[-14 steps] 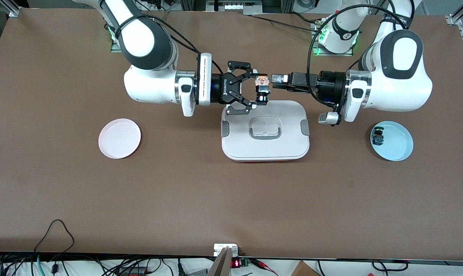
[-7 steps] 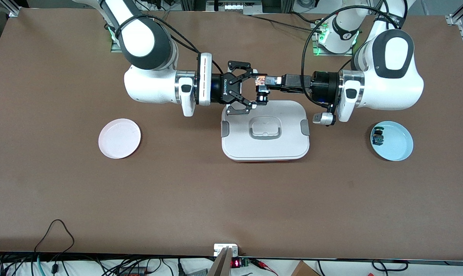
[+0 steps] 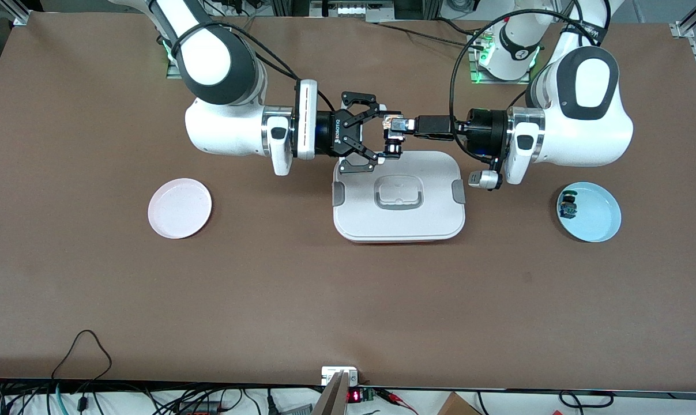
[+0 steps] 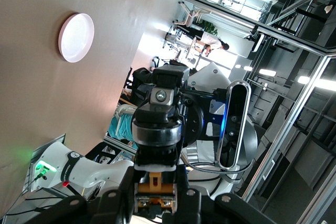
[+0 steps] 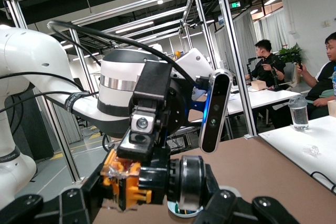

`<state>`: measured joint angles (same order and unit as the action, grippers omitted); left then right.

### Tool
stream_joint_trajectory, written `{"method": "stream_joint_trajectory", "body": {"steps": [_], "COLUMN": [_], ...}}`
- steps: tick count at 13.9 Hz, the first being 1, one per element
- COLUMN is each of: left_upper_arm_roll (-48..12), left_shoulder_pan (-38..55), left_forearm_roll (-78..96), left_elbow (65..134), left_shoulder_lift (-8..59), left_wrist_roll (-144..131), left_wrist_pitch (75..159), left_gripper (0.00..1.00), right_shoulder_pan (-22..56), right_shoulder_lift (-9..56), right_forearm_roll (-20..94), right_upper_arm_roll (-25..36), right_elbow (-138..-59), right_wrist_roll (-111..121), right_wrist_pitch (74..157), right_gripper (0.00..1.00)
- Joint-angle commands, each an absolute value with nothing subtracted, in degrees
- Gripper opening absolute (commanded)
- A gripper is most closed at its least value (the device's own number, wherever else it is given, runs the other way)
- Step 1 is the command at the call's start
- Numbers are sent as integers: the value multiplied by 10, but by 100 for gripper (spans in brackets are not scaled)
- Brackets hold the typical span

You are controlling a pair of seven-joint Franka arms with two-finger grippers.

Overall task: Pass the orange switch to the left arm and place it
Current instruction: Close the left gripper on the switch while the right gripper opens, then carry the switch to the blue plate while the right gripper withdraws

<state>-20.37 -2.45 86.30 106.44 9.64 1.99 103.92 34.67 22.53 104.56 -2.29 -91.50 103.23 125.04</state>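
The brown desk (image 3: 94,288) carries, at its middle, the large white rounded-rectangular lidded box (image 3: 399,196) with grey side clips. A small round pink plate (image 3: 180,208) lies toward my right arm's end, well apart from the box. A small round pale-blue plate (image 3: 589,211) lies toward my left arm's end and holds a small black switch with green-blue parts (image 3: 568,208).

My two white jointed arms meet in the air over the box edge farthest from the front camera. My right gripper (image 3: 382,134) has its fingers clamped on the tiny black blocky orange switch (image 3: 392,129). My left gripper (image 3: 401,124) has its fingers closed together on the same part from the other end. Both grips therefore hold the switch at once, which I judge to be the handover step. How deep my left fingers seat on the part is hard to tell; the wrist views show the orange body (image 5: 126,182) only partly.

The switch hangs above the lid, apart from it. Open desk lies on every side of the box, so a route toward either plate appears free, provided height over the lid edge is kept.
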Motion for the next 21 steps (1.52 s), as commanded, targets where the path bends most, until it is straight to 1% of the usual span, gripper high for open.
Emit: {"method": "stream_joint_trajectory", "body": {"steps": [1, 2, 3, 4, 5, 10, 13, 17, 21], "left_upper_arm_roll": [-205, -205, -205, -205, -204, -201, -200, -200, -200], "left_shoulder_pan": [-24, -24, -24, -25, -25, -31, -68, -164, -256], "left_forearm_roll": [876, 876, 875, 873, 872, 866, 783, 650, 435], "left_elbow": [1064, 1064, 1064, 1064, 1064, 1064, 1063, 1059, 1058], "left_shoulder_lift": [95, 95, 94, 94, 93, 93, 90, 92, 105], "left_wrist_roll": [25, 24, 24, 25, 25, 26, 37, 79, 163], "left_wrist_pitch": [1042, 1042, 1042, 1042, 1042, 1038, 1006, 926, 876], "left_gripper": [1, 0, 0, 0, 0, 0, 0, 0, 0], "right_shoulder_pan": [354, 354, 355, 357, 358, 354, 352, 350, 345], "right_shoulder_lift": [219, 219, 218, 216, 214, 206, 205, 187, 180], "right_forearm_roll": [1054, 1054, 1054, 1053, 1054, 1057, 1057, 1044, 988], "right_upper_arm_roll": [-17, -17, -17, -17, -17, -16, -14, 36, 121], "right_elbow": [-919, -920, -920, -920, -923, -931, -933, -957, -980], "right_wrist_roll": [1046, 1048, 1048, 1048, 1047, 1034, 1033, 1038, 1036], "right_wrist_pitch": [1252, 1253, 1254, 1256, 1257, 1262, 1262, 1239, 1138], "right_gripper": [1, 4, 15, 49, 99, 100, 100, 100, 100]}}
